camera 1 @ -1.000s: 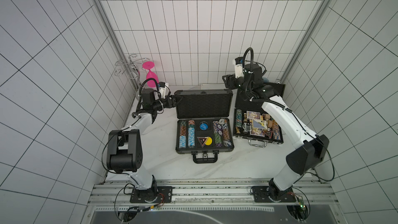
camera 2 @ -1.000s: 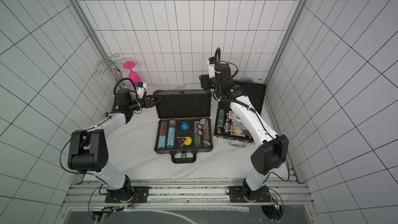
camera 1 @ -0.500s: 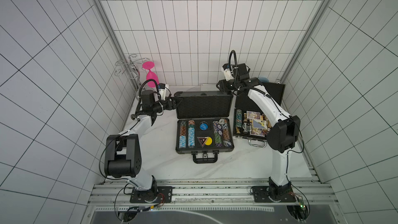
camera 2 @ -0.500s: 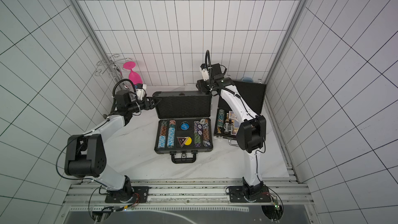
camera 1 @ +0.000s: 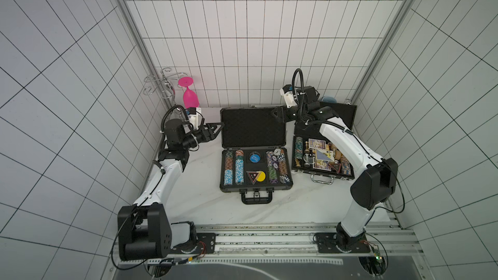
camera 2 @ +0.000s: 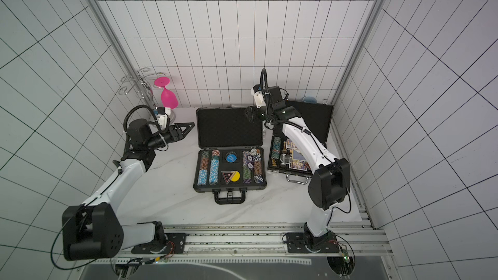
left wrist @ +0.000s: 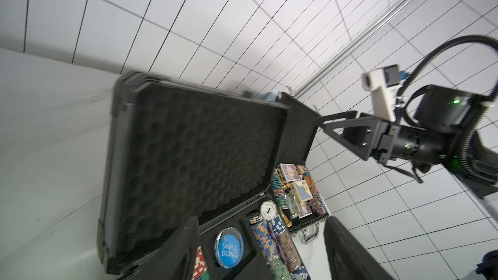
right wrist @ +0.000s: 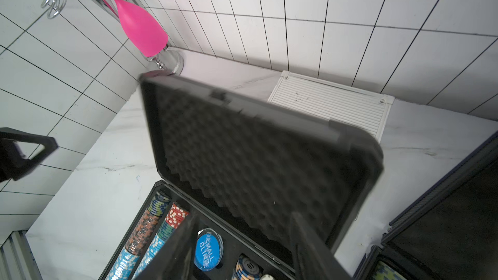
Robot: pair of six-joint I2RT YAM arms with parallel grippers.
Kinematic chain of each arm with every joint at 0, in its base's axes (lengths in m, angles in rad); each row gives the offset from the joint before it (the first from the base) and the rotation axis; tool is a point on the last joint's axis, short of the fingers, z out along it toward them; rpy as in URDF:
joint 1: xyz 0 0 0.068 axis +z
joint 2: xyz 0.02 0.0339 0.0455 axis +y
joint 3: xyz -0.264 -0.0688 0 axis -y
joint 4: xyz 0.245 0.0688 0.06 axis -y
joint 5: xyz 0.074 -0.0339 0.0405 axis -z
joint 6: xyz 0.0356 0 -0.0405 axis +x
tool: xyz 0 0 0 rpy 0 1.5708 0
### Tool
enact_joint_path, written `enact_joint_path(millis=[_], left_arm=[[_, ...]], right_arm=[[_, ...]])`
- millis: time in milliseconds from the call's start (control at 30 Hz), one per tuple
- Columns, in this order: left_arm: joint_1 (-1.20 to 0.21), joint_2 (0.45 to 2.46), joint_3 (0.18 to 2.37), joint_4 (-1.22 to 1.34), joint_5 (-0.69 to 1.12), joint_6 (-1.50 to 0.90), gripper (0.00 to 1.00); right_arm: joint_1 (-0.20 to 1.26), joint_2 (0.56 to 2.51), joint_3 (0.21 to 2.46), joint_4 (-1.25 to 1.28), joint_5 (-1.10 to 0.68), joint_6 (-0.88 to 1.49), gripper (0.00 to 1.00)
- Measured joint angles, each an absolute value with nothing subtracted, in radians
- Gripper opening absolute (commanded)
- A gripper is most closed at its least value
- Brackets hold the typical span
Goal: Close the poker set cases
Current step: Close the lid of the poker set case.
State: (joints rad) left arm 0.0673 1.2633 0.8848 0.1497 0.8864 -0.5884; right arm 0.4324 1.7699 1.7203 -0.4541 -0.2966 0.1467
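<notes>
Flanking the dark grey case [camera 1: 256, 188] with dimpled foam lid [camera 1: 253, 127], left pincer [camera 1: 219, 127] and right pincer [camera 1: 275, 114] gape.

A pink plastic wine glass [camera 1: 190, 97] is hung upside down from a chrome wire rack [camera 1: 167, 87] on a white marble tabletop [camera 1: 204, 203].

White oblong-tiled walls with dark grout [camera 1: 242, 36] close three sides of a white marble-veined desk [camera 1: 204, 200] (light even, shadows soft). Aluminium posts [camera 1: 121, 4] climb both back corners, and a slotted aluminium rail [camera 1: 269, 238] fronts it.
</notes>
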Motion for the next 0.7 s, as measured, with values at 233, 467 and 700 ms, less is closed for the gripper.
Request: enact_joint_path(millis=[233,467,700], left_arm=[[0.068,1.252,0.949,0.141,0.845,-0.645,0.74],[0.069,1.337,0.977,0.088,0.808,-0.626,0.78],[0.068,1.342,0.981,0.04,0.774,-0.605,0.78]], right_arm=[[0.459,1.769,1.592,-0.4,-0.276,0.181,0.59],[0.425,1.715,1.532,-0.348,-0.149,0.208,0.63],[0.316,1.726,1.482,-0.226,-0.105,0.19,0.54]])
